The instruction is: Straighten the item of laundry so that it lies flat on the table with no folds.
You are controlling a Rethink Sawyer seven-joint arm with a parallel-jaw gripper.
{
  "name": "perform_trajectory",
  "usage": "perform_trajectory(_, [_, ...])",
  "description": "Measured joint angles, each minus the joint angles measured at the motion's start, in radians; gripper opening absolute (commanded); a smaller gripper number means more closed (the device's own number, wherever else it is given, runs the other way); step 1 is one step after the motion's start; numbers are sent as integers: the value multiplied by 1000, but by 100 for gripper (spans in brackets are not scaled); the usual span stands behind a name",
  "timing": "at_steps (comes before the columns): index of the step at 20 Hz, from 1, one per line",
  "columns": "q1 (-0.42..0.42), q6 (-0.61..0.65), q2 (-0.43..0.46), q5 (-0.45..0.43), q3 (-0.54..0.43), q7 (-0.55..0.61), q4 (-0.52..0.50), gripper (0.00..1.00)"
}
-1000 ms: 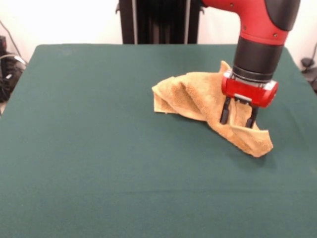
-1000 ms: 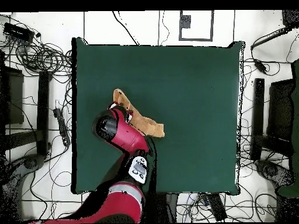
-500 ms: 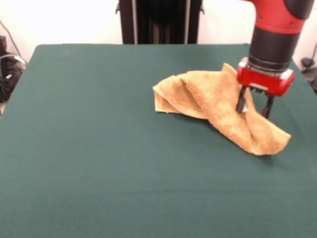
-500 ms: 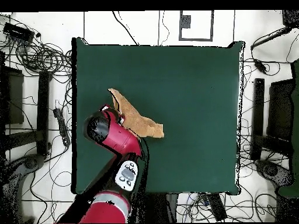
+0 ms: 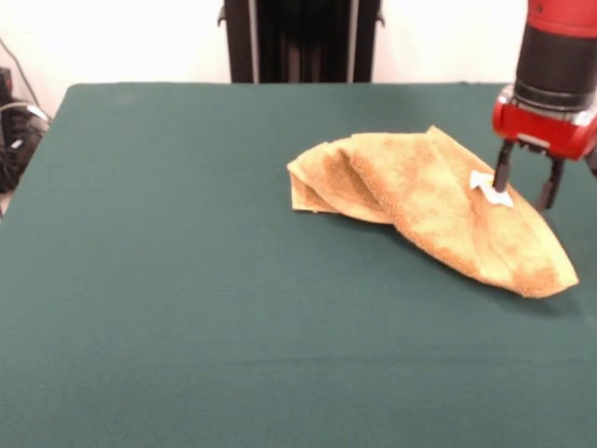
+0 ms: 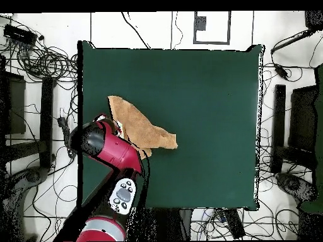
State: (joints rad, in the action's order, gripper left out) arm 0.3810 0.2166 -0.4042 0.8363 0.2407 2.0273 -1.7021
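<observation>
The orange-tan towel (image 5: 429,201) lies bunched and folded on the green table (image 5: 168,280), right of centre, drawn out into a long wedge toward the right front. Its small white tag (image 5: 490,187) shows on top near the right end. My gripper (image 5: 525,187) hangs at the towel's far right edge with its fingers apart. One fingertip (image 5: 502,175) is at the tag and the other is just off the cloth. In the overhead view the towel (image 6: 135,126) runs diagonally near the table's (image 6: 202,94) left side, and the red arm (image 6: 104,148) covers the gripper.
The black pedestal (image 5: 298,37) stands at the far side of the table. The table's right edge (image 5: 583,159) lies close beside the gripper. Cables and equipment (image 6: 38,63) surround the table on the floor.
The gripper has moved right and slightly back across the table. The towel's right end has been drawn out with it, lengthening the cloth and uncovering the white tag.
</observation>
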Motion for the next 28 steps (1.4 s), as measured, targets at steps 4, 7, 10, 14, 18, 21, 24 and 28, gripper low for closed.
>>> perform_trajectory(4, [-2,-1,6,0,-3,32,0,0])
perform_trajectory(7, [-10,-14,7,-1,-16,32,0,0])
perform_trajectory(10, [-46,-65,8,-1,-64,32,0,0])
perform_trajectory(14, [-102,-154,18,-24,-131,32,1,0])
perform_trajectory(18, [-144,-247,49,-51,-181,32,1,0])
perform_trajectory(21, [-145,-287,65,-51,-191,32,1,0])
perform_trajectory(24, [-114,-291,68,-36,-170,32,5,100])
perform_trajectory(28, [-76,-291,72,-6,-153,32,18,100])
